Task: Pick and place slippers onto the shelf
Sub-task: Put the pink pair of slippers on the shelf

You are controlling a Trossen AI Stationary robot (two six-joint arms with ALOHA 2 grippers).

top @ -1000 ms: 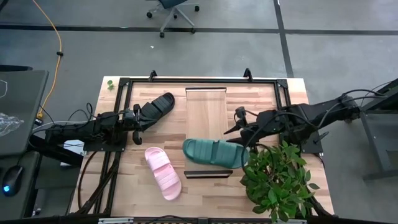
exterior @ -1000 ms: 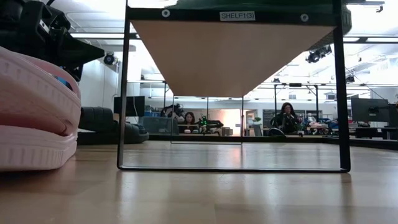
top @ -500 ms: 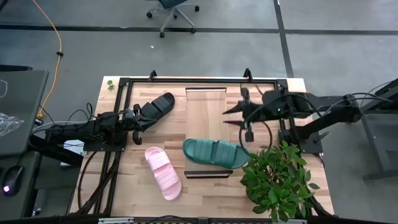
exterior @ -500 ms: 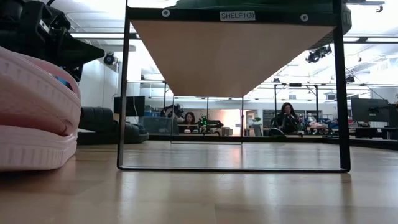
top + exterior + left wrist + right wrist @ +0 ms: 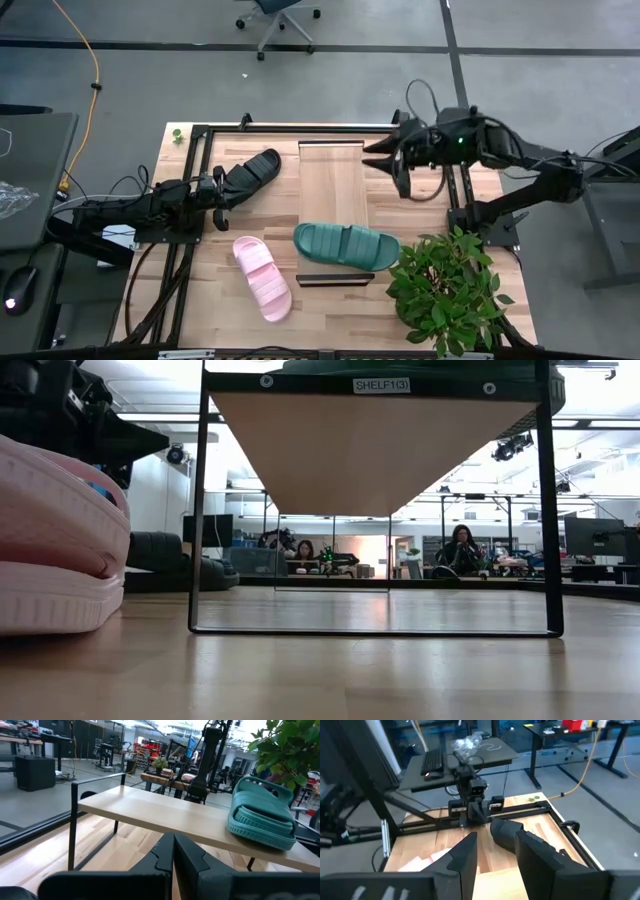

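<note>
The teal slipper (image 5: 345, 245) lies sole down across the near part of the shelf (image 5: 334, 185) and shows on the board in the left wrist view (image 5: 262, 812). The pink slipper (image 5: 262, 277) rests on the tabletop left of the shelf, filling the low view's left side (image 5: 50, 540). The black slipper (image 5: 251, 169) lies on the table near the far left and appears in the right wrist view (image 5: 507, 832). My right gripper (image 5: 393, 168) is open (image 5: 495, 860), raised beside the shelf's far right edge. My left gripper (image 5: 221, 190) is shut (image 5: 173, 855), next to the black slipper's near end.
A potted plant (image 5: 445, 290) stands at the table's near right corner, close to the teal slipper's toe. A black metal frame (image 5: 190, 160) runs along the table's far and left sides. The shelf's dark legs (image 5: 198, 510) stand on the tabletop. People sit in the room behind.
My right gripper has drawn away from the teal slipper, rising and swinging toward the table's far edge. The teal slipper has stayed where it was on the shelf. The left arm has kept still.
</note>
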